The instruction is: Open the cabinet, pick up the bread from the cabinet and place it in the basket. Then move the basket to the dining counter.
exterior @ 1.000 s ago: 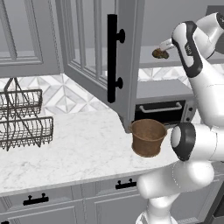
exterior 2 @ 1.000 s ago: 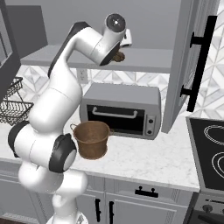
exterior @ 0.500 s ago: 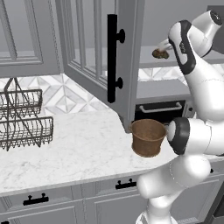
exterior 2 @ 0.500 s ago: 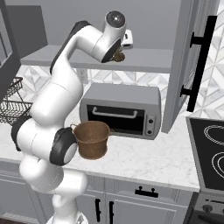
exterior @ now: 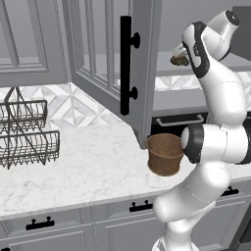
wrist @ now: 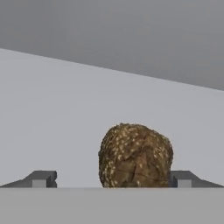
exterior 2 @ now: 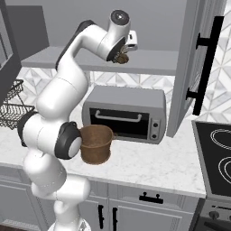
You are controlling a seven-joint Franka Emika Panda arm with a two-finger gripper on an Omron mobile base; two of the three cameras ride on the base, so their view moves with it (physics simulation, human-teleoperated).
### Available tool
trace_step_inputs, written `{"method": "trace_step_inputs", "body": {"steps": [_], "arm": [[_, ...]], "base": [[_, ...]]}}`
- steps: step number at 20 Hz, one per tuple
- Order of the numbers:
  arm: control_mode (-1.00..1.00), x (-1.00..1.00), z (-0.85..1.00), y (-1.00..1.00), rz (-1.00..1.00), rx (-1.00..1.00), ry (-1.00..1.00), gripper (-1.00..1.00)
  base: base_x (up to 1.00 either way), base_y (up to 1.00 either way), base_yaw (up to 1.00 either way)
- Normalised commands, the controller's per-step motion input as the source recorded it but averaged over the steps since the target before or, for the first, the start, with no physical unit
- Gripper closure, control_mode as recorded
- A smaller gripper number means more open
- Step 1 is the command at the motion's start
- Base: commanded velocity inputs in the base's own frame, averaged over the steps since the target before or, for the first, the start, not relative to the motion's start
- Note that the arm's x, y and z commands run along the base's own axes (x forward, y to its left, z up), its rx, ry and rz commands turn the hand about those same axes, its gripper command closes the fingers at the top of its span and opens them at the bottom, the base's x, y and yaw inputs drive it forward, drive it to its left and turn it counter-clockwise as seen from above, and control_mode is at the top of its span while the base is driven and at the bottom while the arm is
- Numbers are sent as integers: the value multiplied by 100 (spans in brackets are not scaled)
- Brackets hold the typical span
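Brown seeded bread [wrist: 134, 155], one roll, between two fingers [wrist: 41, 179] spread apart, one woven basket [exterior: 164, 153], two open cabinet doors [exterior: 117, 59]

The bread [wrist: 134, 156] is dark brown, flecked with pale seeds. The basket [exterior: 164, 154] is woven brown, and the cabinet [exterior: 103, 59] doors grey with black handles [exterior: 126, 63]. The counter [exterior: 88, 166] is white, grey-veined marble.

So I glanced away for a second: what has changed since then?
The hand has eased in along the cabinet shelf toward the bread, which now sits between its open fingers, not gripped. The basket and cabinet doors stayed as they were.
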Motion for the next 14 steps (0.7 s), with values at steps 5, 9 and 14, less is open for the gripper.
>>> {"method": "trace_step_inputs", "body": {"steps": [5, 9, 14], "arm": [[-100, 27, -7, -4, 0, 0, 2, -100], [-100, 21, -8, -1, 0, 0, 3, -100], [-100, 16, -16, -1, 0, 0, 3, -100]], "base": [[0, 0, 0], [0, 0, 0], [0, 0, 0]]}}
